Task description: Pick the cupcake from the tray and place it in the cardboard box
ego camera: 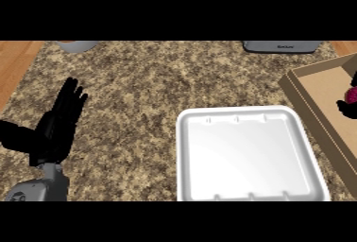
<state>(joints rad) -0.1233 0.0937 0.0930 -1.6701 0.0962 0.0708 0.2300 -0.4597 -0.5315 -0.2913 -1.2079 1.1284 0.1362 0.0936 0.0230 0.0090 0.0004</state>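
Speckled brown counter [153, 80], seen from steeply above.

Left hand [59, 124]: at the view's left, resting over the counter, fingers straight and pointing up, thumb spread to the outside. It is open and holds nothing. Its grey forearm [47, 186] enters from the lower edge.

White tray [251, 156]: flat on the counter at lower centre-right, shallow, with rounded corners and a raised rim. It sits well apart from the left hand.

Cardboard box [310, 108]: open-topped, at the right edge and just beside the tray's upper right corner. Its near wall runs slantwise along the tray's right side.

Right hand [347, 109]: only a black portion shows at the right edge, inside the outline of the box. Whether it is open or closed cannot be told.

Cupcake [352, 94]: a small magenta patch at the right edge, within the box and directly against the right hand. Whether it rests on the box floor cannot be told.

Grey container [77, 46] at top left; grey appliance [280, 46] at top right, both cut by the upper edge
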